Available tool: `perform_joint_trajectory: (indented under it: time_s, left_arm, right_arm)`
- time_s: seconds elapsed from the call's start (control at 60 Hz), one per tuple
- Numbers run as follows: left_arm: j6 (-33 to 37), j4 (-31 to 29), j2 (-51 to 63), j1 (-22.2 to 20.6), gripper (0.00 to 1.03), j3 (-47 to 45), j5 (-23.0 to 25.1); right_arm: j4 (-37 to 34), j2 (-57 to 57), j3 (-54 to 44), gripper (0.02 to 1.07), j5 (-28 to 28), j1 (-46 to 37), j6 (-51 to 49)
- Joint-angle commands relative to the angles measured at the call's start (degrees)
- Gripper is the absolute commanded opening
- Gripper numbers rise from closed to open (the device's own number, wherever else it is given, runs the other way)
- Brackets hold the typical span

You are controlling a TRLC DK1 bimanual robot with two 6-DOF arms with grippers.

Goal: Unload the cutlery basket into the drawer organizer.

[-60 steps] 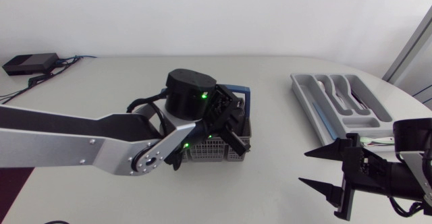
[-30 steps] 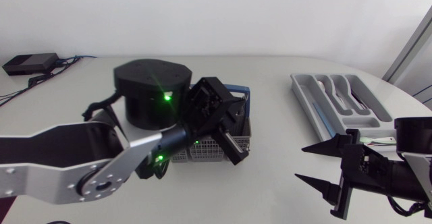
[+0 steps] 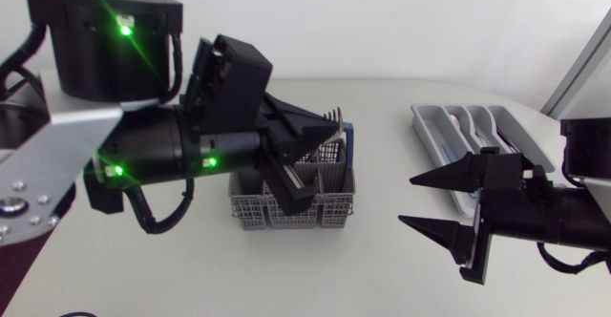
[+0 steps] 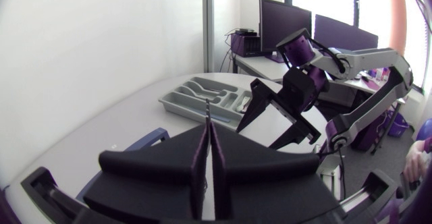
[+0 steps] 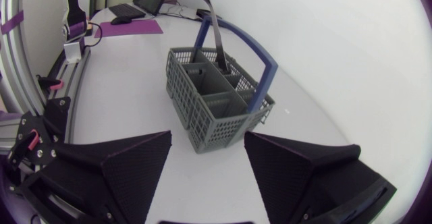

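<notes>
- The fork (image 3: pixel 331 118) is standing upright in the left claw (image 4: pixel 208 126), which is clenching it over the grey cutlery basket (image 3: pixel 296 200).
- The basket is sitting mid-worktop (image 3: pixel 382 269), the drawer organizer (image 3: pixel 441 137) well apart.
- The right claw (image 3: pixel 409 200) is hanging released beside the basket.

No writing, label, number or sign can be read in any view. The cutlery basket (image 3: pixel 325 202), the drawer organizer (image 3: pixel 425 116) and the tabletop (image 3: pixel 382 164) show plain surfaces with no legible marks.
</notes>
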Motion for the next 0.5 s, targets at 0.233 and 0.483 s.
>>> perform_joint_trajectory:
  time_s: [0.233,0.483]
  left_arm:
    - [-6.84,-6.19,-1.15,4.73,0.03,4.93,13.22]
    - [-8.33,-9.61,-0.54,4.82,0.03,6.07,19.81]
  right_arm:
    - [0.63,1.57,6.74,0.8,1.31,12.8,9.51]
    - [2.3,8.52,10.69,0.72,1.31,16.49,9.87]
